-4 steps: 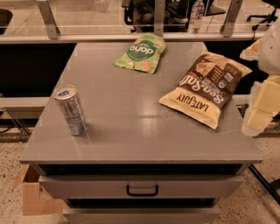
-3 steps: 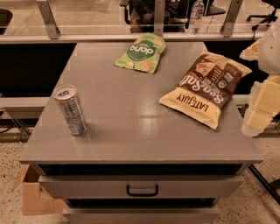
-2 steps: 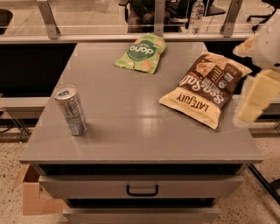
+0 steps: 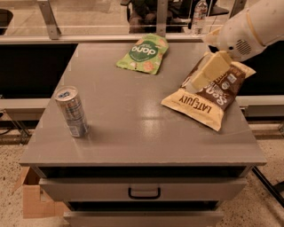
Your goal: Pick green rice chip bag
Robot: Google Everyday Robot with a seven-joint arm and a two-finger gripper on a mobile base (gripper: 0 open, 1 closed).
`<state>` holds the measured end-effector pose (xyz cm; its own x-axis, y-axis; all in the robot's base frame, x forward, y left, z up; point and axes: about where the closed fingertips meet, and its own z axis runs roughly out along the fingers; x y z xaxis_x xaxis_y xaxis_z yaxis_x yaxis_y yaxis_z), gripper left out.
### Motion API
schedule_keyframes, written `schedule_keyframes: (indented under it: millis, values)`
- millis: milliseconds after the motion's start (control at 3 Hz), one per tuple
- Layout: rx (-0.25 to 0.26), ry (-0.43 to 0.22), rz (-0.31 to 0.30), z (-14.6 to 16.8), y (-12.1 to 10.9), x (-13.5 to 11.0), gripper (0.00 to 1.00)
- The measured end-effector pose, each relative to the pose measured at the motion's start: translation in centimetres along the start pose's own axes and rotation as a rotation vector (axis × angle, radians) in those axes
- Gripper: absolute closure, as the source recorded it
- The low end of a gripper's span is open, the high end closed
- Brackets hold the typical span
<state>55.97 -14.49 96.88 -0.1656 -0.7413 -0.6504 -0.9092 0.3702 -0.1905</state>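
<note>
The green rice chip bag [image 4: 143,53] lies flat at the far middle of the grey table top [image 4: 133,119]; it is light green with a dark green round logo and pictured chips. My gripper [image 4: 198,81], cream-coloured on a white arm [image 4: 248,26], reaches in from the upper right. It hangs above the top of the brown-and-cream chip bag [image 4: 205,101], to the right of the green bag and apart from it. It holds nothing that I can see.
A silver drink can [image 4: 72,111] stands upright at the left of the table. A drawer with a dark handle [image 4: 144,193] is below the front edge. A cardboard box [image 4: 33,201] sits on the floor at the lower left. A railing and a water bottle [image 4: 200,12] are behind the table.
My arm and gripper have moved left from the table's right edge to above the brown-and-cream bag. The bags and the can have not moved.
</note>
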Motion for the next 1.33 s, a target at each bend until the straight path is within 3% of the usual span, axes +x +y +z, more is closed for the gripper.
schedule_keyframes:
  millis: [333,667,1000,1333]
  values:
    - [0.092,-0.142,0.138,4.2,-4.3,-2.8,0.00]
    - [0.143,-0.193,0.233,6.2,-7.3,-3.3,0.00]
    - [0.153,-0.203,0.241,6.3,-7.6,-3.5,0.00]
    - [0.186,-0.254,0.243,7.8,-9.5,-3.0,0.00]
